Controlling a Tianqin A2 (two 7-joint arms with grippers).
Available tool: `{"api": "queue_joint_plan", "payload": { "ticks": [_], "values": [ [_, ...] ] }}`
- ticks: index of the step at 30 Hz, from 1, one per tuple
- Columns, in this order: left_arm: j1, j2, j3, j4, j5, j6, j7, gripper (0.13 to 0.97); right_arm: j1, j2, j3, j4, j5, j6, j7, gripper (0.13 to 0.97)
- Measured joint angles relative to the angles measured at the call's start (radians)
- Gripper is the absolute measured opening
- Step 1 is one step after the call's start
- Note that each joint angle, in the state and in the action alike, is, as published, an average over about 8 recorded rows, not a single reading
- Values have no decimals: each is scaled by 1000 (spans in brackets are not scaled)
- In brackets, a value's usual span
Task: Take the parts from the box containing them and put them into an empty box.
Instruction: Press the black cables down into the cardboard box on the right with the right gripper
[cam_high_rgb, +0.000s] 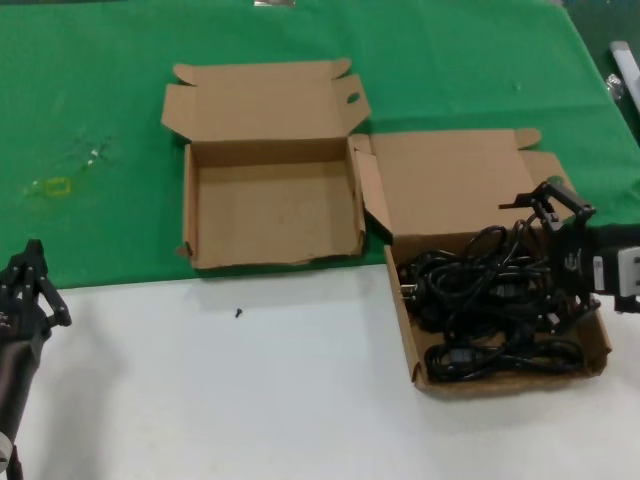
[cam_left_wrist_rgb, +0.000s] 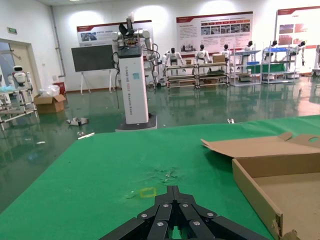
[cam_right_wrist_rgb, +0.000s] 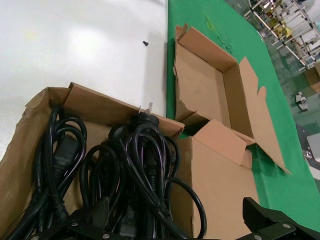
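The box with the parts (cam_high_rgb: 404, 312) lies open at the right, filled with coiled black power cables (cam_high_rgb: 485, 300). The empty box (cam_high_rgb: 270, 210) lies open to its left, lid folded back. My right gripper (cam_high_rgb: 548, 255) is open and reaches over the right side of the cable box, just above the cables. In the right wrist view its fingers (cam_right_wrist_rgb: 100, 212) stand wide apart astride the cables (cam_right_wrist_rgb: 140, 160), with the empty box (cam_right_wrist_rgb: 200, 85) beyond. My left gripper (cam_high_rgb: 28, 288) is shut and empty at the near left; the left wrist view shows it (cam_left_wrist_rgb: 173, 190) beside the empty box (cam_left_wrist_rgb: 255, 192).
A green cloth (cam_high_rgb: 100, 80) covers the far half of the table and a white surface (cam_high_rgb: 250, 400) the near half. A small black screw (cam_high_rgb: 238, 312) lies on the white part. A yellow mark (cam_high_rgb: 58, 186) and clear scraps lie on the cloth at far left.
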Motion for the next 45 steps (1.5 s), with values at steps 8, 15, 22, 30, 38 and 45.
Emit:
{"api": "queue_joint_plan", "payload": {
  "ticks": [8, 15, 22, 30, 38, 45],
  "values": [
    [0, 0, 0, 0, 0, 0, 0, 143, 31, -37, -16, -42, -11, -1, -32, 917],
    [0, 0, 0, 0, 0, 0, 0, 143, 51, -57, -24, -74, -21, 2, -69, 846],
    [0, 0, 0, 0, 0, 0, 0, 143, 59, -64, -28, -94, -25, 0, -90, 763],
    [0, 0, 0, 0, 0, 0, 0, 143, 58, -68, -32, -106, -28, -2, -100, 596],
    [0, 0, 0, 0, 0, 0, 0, 143, 59, -74, -37, -114, -34, 0, -95, 413],
    [0, 0, 0, 0, 0, 0, 0, 143, 56, -66, -34, -108, -33, -1, -79, 283]
  ]
}}
